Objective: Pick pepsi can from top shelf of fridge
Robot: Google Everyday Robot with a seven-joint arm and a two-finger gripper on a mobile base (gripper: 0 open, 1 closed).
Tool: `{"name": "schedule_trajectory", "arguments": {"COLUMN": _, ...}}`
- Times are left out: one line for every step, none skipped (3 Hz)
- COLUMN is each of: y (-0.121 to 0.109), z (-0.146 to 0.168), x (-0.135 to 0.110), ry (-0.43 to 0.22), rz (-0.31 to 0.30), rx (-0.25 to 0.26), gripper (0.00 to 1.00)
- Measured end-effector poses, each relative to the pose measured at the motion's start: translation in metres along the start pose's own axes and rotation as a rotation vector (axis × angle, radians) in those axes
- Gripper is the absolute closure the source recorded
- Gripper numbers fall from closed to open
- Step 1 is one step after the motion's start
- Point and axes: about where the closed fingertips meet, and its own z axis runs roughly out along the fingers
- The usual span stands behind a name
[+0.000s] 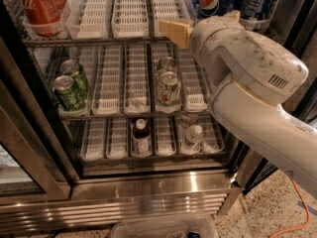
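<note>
The pepsi can [210, 2] stands at the right of the top shelf [99, 41] of the fridge [148, 185], dark blue with its round logo facing me. My gripper [200, 23] is at the front rail of that shelf, just below and in front of the can. Its two tan fingers [174, 31] are spread apart, one left of the can and one to its right. The gripper is open and holds nothing. The white arm [257, 98] covers the can's lower part.
Red Coca-Cola cans [37, 6] stand at the top left and blue cans with pale lettering [260, 1] at the top right. Green cans [69, 89] and another can [168, 87] are on the middle rack, bottles [141, 135] on the lowest. A clear bin [163, 227] lies on the floor.
</note>
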Motion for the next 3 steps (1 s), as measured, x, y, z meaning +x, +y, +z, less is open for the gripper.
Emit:
{"name": "schedule_trajectory", "arguments": {"y": -0.0011, "z": -0.0057, "x": -0.0130, "ry": -0.027, "rz": -0.006, "rx": 0.025, "gripper": 0.00}}
{"name": "schedule_trajectory", "arguments": {"y": -0.0010, "z": -0.0057, "x": -0.0131, "ry": -0.027, "rz": -0.006, "rx": 0.026, "gripper": 0.00}}
{"name": "schedule_trajectory", "arguments": {"y": -0.0018, "z": -0.0056, "x": -0.0134, "ry": -0.024, "rz": 0.011, "rx": 0.035, "gripper": 0.00}}
